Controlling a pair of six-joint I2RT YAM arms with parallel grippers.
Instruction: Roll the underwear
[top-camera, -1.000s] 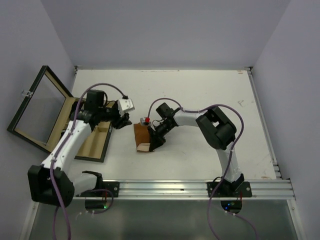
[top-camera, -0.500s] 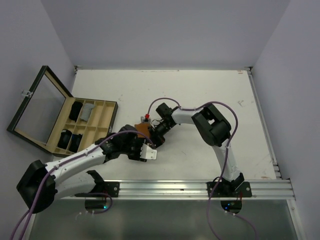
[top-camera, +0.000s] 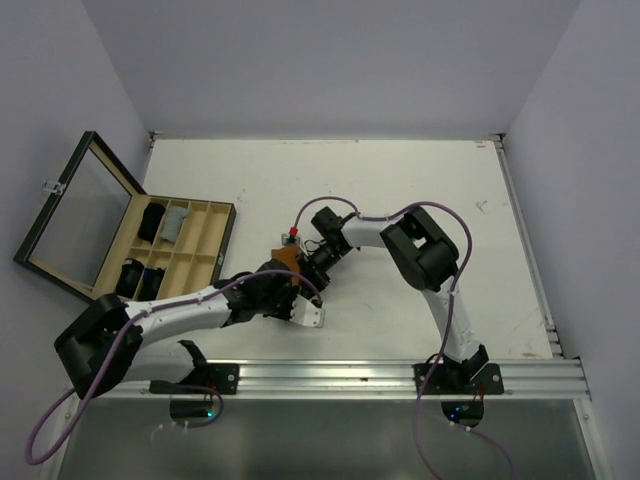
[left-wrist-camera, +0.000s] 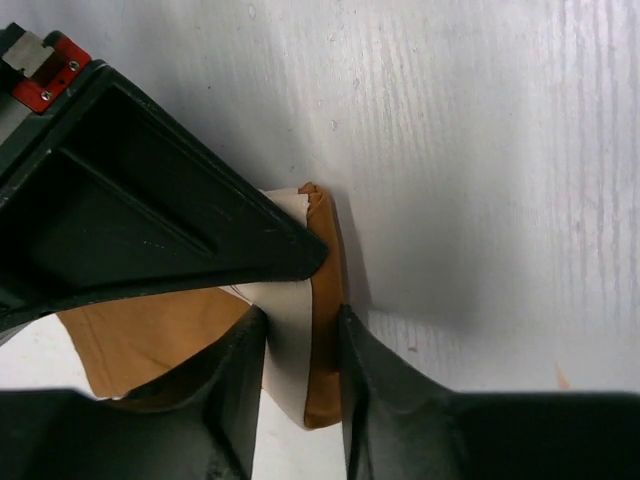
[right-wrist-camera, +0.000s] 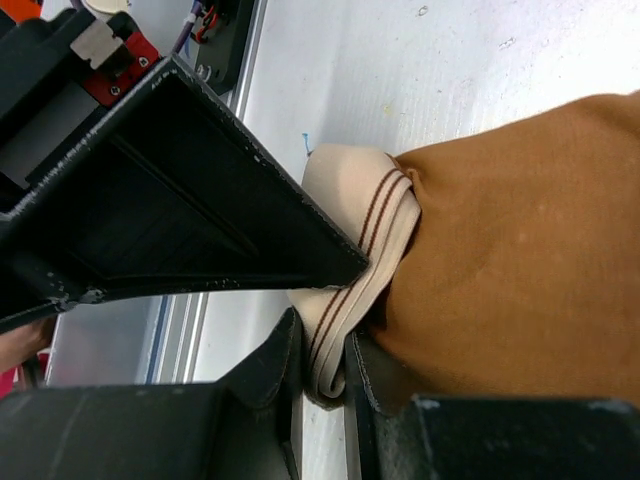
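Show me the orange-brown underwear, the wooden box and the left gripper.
orange-brown cloth underwear (right-wrist-camera: 520, 250): right wrist view, on its plain body cloth.
compartmented wooden box (top-camera: 200, 240): top external view, a bare compartment.
left gripper (left-wrist-camera: 300, 325): left wrist view, midway between its fingertips.

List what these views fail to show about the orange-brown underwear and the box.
- Top external: the left gripper and right gripper cover most of the orange-brown underwear; its roll is unreadable.
- Left wrist: black fingers hide most of the cloth.
- Right wrist: the cloth runs off the right edge.
- Top external: garments in the wooden box are too small to judge.
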